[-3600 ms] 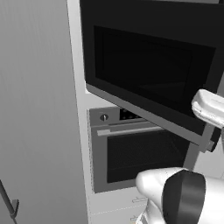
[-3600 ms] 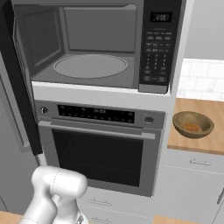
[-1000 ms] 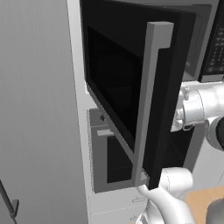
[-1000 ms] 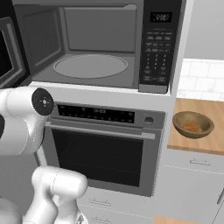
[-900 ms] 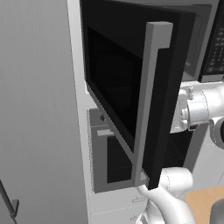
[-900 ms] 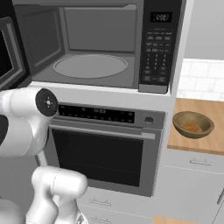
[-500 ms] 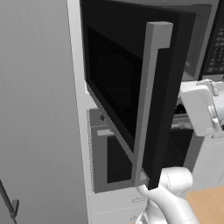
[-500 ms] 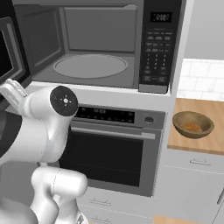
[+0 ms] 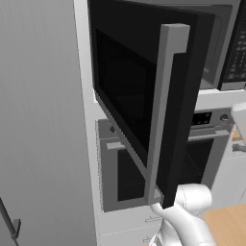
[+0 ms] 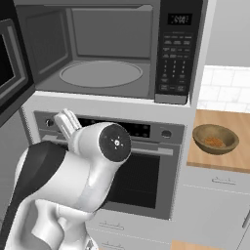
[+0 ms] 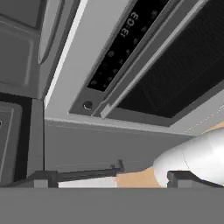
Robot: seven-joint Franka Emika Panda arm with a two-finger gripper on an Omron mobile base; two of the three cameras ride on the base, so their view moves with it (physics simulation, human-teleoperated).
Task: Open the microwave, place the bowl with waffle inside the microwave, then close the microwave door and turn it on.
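The microwave door, a flat black panel with dark glass and a long grey bar handle, stands swung wide. The boxy microwave shows a grey cavity and round glass turntable. A rounded wooden bowl sits on the wood counter. The gripper, jaws spread wide, holds nothing, facing the oven.

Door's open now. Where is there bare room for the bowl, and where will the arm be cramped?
The round turntable inside the microwave is bare, walled left, right and behind. The wooden counter around the bowl has spare board. The swung-out microwave door crowds the left side.
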